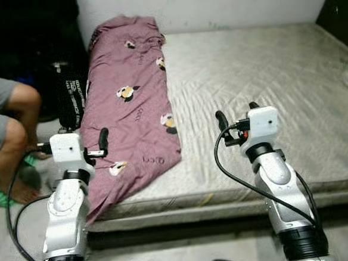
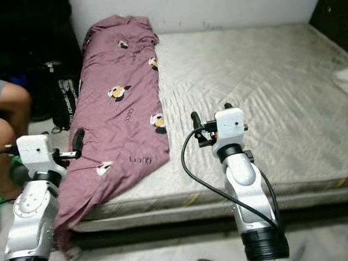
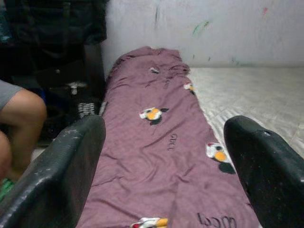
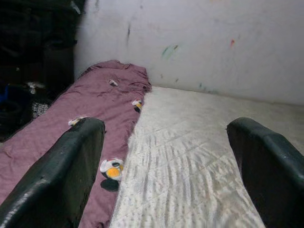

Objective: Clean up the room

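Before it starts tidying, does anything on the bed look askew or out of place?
Yes. The purple blanket lies bunched in a long strip along the left side of the bare mattress, its near end drooping over the edge toward the floor. Both end effectors, left and right, are open.

Soft, even light falls on the mattress (image 1: pixel 266 88) and the white wall (image 4: pixel 213 42), with no glare and only a thin dark shadow under the mattress edge. The upper left corner is almost black in every view. The wrist views are grainy, with the near black fingers (image 3: pixel 57 175) blurred.
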You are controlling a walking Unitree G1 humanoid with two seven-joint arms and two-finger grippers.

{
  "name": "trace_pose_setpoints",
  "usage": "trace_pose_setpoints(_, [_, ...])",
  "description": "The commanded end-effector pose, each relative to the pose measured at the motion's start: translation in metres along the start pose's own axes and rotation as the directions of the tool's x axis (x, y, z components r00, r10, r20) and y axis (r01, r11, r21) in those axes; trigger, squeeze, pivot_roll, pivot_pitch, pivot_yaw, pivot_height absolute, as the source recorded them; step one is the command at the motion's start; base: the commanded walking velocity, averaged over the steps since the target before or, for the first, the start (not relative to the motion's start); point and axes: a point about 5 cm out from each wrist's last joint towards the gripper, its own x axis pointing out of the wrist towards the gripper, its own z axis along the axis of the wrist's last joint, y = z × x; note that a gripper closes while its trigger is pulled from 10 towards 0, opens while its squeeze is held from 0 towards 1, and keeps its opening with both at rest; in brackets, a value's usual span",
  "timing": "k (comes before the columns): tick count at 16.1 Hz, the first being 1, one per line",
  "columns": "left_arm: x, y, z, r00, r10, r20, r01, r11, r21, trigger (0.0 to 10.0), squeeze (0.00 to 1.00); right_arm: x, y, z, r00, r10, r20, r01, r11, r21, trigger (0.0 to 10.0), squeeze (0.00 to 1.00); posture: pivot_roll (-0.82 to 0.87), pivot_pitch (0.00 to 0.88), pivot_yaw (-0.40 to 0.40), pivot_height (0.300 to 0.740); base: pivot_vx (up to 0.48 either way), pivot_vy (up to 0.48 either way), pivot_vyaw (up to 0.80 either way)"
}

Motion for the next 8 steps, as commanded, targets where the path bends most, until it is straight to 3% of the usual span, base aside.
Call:
trace_pose_setpoints(1, [-0.0006,0.0018,0.0004,1.000,0.000,-0.003,0.000,1.000,0.012,10.0,0.00,0.0016,-0.0007,0.0048,1.000,-0.005,0.020,0.005,1.000,0.005,10.0,0.00,-0.06,0.000,0.014,0.740,0.000,0.446,0.00])
trace_pose_setpoints(6, [-0.0007,0.0014,0.0012,1.000,-0.005,0.006,0.005,1.000,0.019,10.0,0.00,0.0018,-0.0006,0.0043,1.000,0.000,0.019,0.000,1.000,0.003,10.0,0.00,-0.05,0.000,0.013,0.740,0.000,0.449,0.00])
trace_pose_setpoints(8, [-0.0013,0.0012,0.0026,1.000,-0.008,0.020,0.007,1.000,0.026,10.0,0.00,0.0019,-0.0006,0.0038,1.000,0.000,0.018,0.000,1.000,0.002,10.0,0.00,-0.05,0.000,0.010,0.740,0.000,0.000,0.00])
